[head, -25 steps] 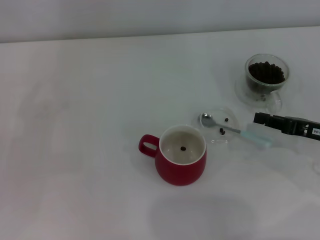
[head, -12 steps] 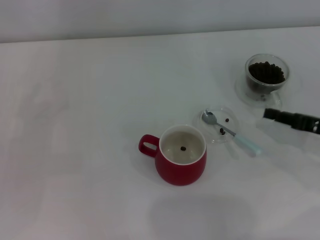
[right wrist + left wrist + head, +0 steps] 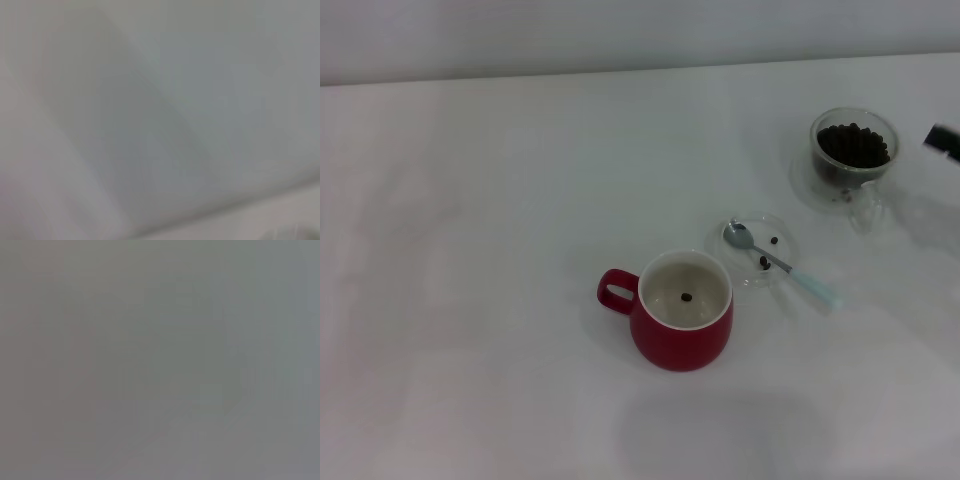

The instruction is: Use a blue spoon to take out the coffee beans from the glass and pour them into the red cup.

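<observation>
The red cup (image 3: 682, 322) stands in the middle of the white table with one coffee bean (image 3: 686, 297) on its cream inside. The blue spoon (image 3: 783, 265) lies to its right, its silver bowl on a flat clear saucer (image 3: 752, 250) and its pale blue handle on the table. Two beans lie on the saucer. The glass (image 3: 853, 155), full of coffee beans (image 3: 853, 145), stands at the far right. My right gripper (image 3: 945, 142) shows only as a dark tip at the right edge, beside the glass. My left gripper is out of view.
The white table (image 3: 500, 300) runs back to a pale wall. Both wrist views show only blurred grey surface.
My right gripper drew back to the right and away, nearly out of the head view. The spoon settled with its handle on the table.
</observation>
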Robot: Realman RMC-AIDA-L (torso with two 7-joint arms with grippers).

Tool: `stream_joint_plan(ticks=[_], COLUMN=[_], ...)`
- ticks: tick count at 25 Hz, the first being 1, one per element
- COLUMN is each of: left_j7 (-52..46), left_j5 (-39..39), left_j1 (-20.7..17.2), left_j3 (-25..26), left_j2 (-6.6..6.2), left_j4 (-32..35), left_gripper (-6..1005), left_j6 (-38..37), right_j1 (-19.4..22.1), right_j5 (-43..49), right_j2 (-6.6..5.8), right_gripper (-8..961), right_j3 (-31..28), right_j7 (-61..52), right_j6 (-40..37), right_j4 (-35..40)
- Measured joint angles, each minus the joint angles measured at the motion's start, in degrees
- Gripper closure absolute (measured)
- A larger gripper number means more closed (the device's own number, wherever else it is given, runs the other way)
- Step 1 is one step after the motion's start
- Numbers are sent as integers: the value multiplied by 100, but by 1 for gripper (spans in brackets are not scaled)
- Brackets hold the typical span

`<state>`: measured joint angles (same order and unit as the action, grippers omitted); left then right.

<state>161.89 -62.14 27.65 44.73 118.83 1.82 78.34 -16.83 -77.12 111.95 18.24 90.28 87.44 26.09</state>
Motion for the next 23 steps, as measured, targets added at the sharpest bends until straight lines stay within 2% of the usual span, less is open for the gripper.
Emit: stream_joint_plan(ticks=[7,13,17,23], left_j7=[0,0,0,0], left_j5=[0,-98,-349,-360], left_j1=[-33,-61,-64,-8], left_j3=[0,11,23,11], left_j2=[22,42,43,16], left_j4=[-32,-215,-335,-317], left_gripper=[495,495,495,495], left_j6=[-56,-48,-82,-101], right_j1=[-18,-183,-326,-524], right_j5=[-905,-2322,-3273,-3874], right_j2=[244,265,266,269], right_gripper=[756,757,757,757], right_j3=[-346,-361,-363,-366], right_j7=[1321,3405,4404,5392], right_j6=[-364,-1241,-1600,-1894], right_j4=[-159,-791,-890,-900])
